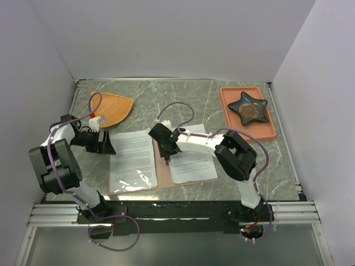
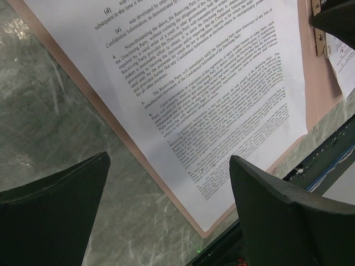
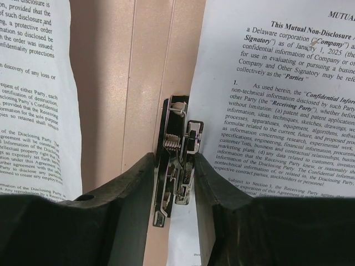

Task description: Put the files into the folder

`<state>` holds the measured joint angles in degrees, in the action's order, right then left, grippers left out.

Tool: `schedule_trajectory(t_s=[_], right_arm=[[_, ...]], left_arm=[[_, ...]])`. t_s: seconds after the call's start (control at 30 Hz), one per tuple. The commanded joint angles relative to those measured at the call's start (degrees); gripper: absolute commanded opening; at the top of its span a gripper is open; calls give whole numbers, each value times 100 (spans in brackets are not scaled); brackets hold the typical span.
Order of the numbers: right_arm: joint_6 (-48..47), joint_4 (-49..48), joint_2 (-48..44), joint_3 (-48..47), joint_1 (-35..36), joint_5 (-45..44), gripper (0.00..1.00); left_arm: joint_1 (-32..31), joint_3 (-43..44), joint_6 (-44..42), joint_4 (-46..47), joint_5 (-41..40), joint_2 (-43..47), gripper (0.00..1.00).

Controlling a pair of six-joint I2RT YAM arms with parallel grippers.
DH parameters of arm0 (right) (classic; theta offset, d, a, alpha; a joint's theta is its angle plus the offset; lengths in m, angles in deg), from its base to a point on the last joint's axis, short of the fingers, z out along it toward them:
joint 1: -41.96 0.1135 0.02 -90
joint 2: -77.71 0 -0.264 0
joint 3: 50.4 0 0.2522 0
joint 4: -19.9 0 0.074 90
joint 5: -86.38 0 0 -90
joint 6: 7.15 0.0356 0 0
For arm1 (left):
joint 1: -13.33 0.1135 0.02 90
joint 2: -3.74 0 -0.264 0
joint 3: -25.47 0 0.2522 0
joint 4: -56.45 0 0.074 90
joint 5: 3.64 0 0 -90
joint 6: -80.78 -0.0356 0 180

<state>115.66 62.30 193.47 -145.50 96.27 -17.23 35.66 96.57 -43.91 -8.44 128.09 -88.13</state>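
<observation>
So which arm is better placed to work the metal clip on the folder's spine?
Right. The right gripper grips the metal clip at the crease of the folder; the left gripper hangs open at its left edge.

The pinkish-brown rectangular card folder (image 3: 119,83) looks matt and smooth, with pressed creases down its spine. The white printed paper sheets (image 2: 211,83) are thin and matt. The small silver metal clip (image 3: 178,149) is bright and reflective. The black plastic fingers (image 3: 125,210) beside it look dull and finely grained. The grey-green veined stone-look tabletop (image 2: 50,111) has a soft sheen.
</observation>
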Motion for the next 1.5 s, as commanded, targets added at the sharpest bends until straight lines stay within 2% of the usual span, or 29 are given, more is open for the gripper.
schedule_trajectory(t_s=[0.0, 0.3, 0.47, 0.73, 1.07, 1.17, 1.2, 1.23, 1.33, 1.4, 1.47], right_arm=[[207, -226, -19, 408, -104, 253, 28], [726, -1324, -194, 1655, -605, 1262, 16], [972, -2335, -177, 2490, -895, 1773, 14], [1174, -3163, -203, 3272, -1080, 2107, 13], [1280, -3541, -125, 3537, -1159, 2266, 13], [1210, -3428, -107, 3450, -1159, 2284, 15], [1148, -3366, -150, 3432, -1141, 2136, 17], [1043, -3165, -229, 3380, -1089, 1995, 30], [762, -2734, -703, 3126, -809, 1379, 46], [682, -2234, -1020, 2888, -694, 1011, 66], [551, -2013, -1309, 2545, -510, 597, 99]], left_arm=[[35, 31, -37, 95, 89, 179, 96], [35, 93, 42, -90, -51, 337, 96], [44, 58, 164, 33, -367, 311, 96], [35, 40, 288, 201, -342, -41, 96], [-79, 172, 350, 156, -175, -216, 96], [-132, 120, 394, 270, -358, -191, 96], [-123, 111, 359, 253, -403, -182, 96], [-106, 111, 324, 227, -447, -173, 96], [-62, 137, 244, 201, -517, -155, 96], [-18, 268, 270, 113, -448, -182, 96], [26, 452, 227, -10, -342, -182, 96]])
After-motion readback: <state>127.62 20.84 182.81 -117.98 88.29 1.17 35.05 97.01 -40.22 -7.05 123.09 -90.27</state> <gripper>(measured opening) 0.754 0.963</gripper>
